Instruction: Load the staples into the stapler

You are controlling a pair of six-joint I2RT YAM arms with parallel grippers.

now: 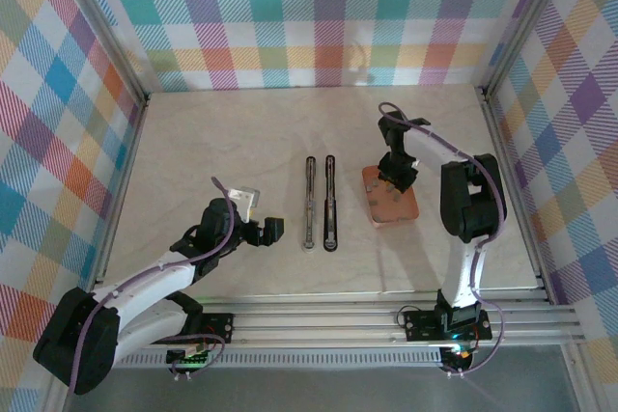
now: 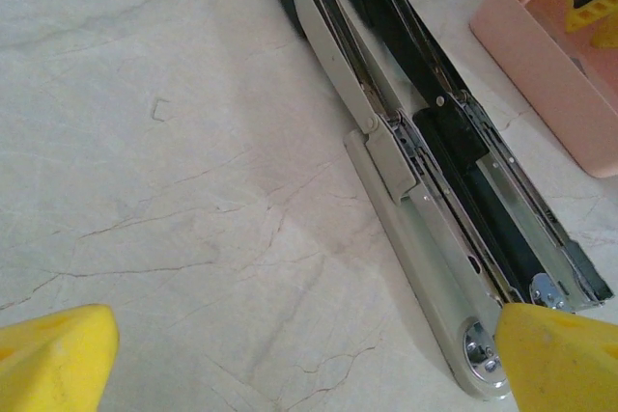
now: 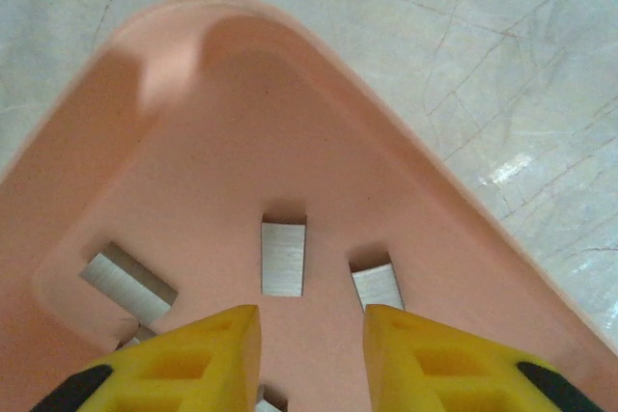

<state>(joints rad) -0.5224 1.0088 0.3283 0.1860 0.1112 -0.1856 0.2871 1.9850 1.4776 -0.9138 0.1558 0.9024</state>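
Starting closest in: got the left claw (image 1: 272, 231) parked just left of the staplers (image 1: 330, 205), by their near ends, fingers spread wide and holding nothing. Then the two staplers themselves, lying on the bench (image 2: 145, 190) folded fully open side by side, channels facing up. Can't make out a single strip in there from the left wrist view, so calling them unloaded. Just right of the staplers, a pink tray (image 3: 193, 171) with several short strips of staples (image 3: 283, 258) scattered loose on its floor. Hovering down inside that tray, level with the staplers' far half: the right claw (image 3: 311, 335), fingers only a narrow gap apart with nothing pinched between them as far as visible, one strip lying just ahead of the gap. Progress-wise: barely started, reckon. Opening the staplers looks done. Grabbing a strip, carrying it over to a channel, dropping it in and snapping the thing closed all left to do. Probably lining up for that middle strip, but only guessing.
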